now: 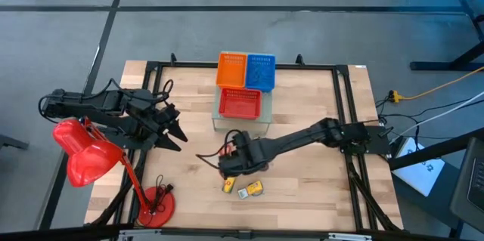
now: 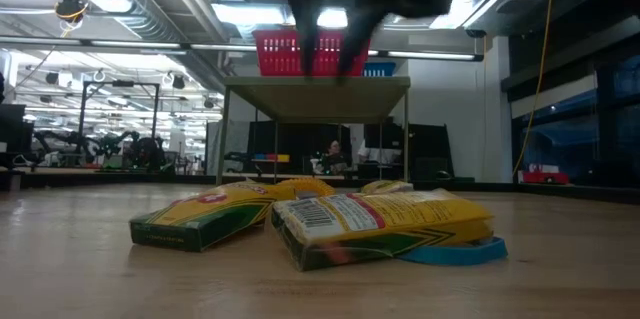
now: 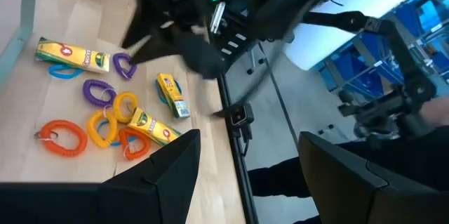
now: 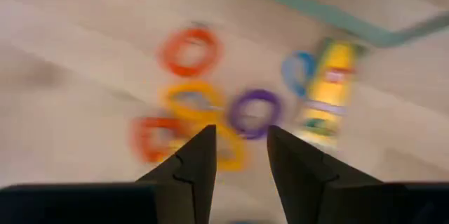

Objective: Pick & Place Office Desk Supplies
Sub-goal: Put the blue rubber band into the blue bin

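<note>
The wooden table carries everything. The red desk lamp is the largest thing on it, its shade leaning over the table's left edge and its round base near the front edge. The left arm waits just behind the lamp's shade, its gripper pointing toward the table's middle with the fingers spread apart. The right arm reaches in from the far side of the table, well away from the lamp, and its gripper hangs over a cluster of small supplies with the fingers parted a narrow way and holding nothing.

Three mesh baskets sit farther from the lamp toward the back middle: the orange basket and the blue basket side by side, the red basket just in front of them on a raised stand.

The crayon boxes lie flat on the side of the lamp's base toward the right arm, near the front edge, with a thin blue loop touching one. In the right wrist view, coiled loops lie close together under the gripper: an orange loop, a yellow loop and a purple loop, with another yellow box just beside them.
</note>
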